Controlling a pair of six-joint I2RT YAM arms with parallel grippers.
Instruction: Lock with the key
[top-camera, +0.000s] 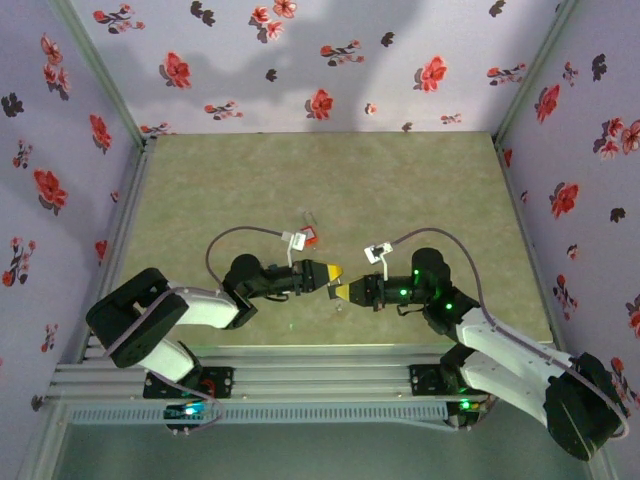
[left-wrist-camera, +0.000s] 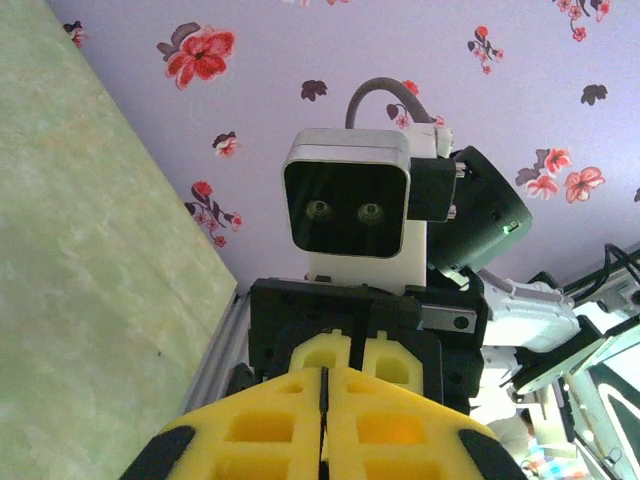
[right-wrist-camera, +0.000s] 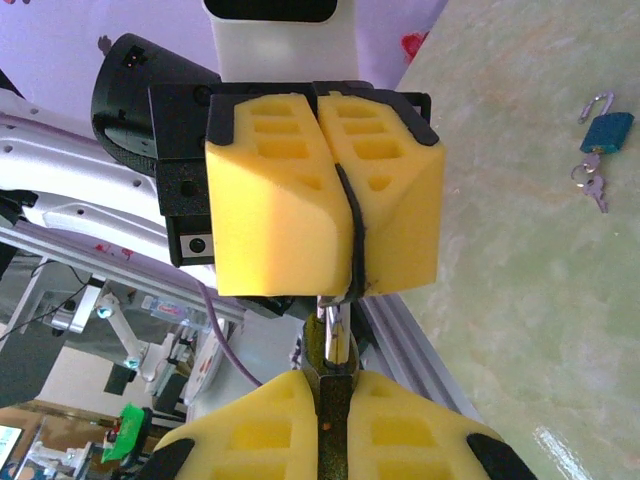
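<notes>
Well above the near middle of the table, my two grippers meet tip to tip. My left gripper (top-camera: 333, 272) (right-wrist-camera: 345, 285) is shut on a padlock's shackle. Its dark lining shows as a thin dark strip between the yellow pads. The short shiny metal shackle (right-wrist-camera: 335, 318) runs from there into the dark olive padlock body (right-wrist-camera: 335, 420). My right gripper (top-camera: 342, 291) (right-wrist-camera: 337, 378) is shut on that body. In the left wrist view, my left gripper (left-wrist-camera: 323, 375) has its pads pressed together on the same black strip.
A red padlock (top-camera: 313, 237) lies on the green mat just beyond the grippers. A blue padlock (right-wrist-camera: 607, 131) with small keys (right-wrist-camera: 591, 186) lies on the mat. Floral walls enclose the mat (top-camera: 330, 180), and an aluminium rail (top-camera: 310, 375) runs along the near edge.
</notes>
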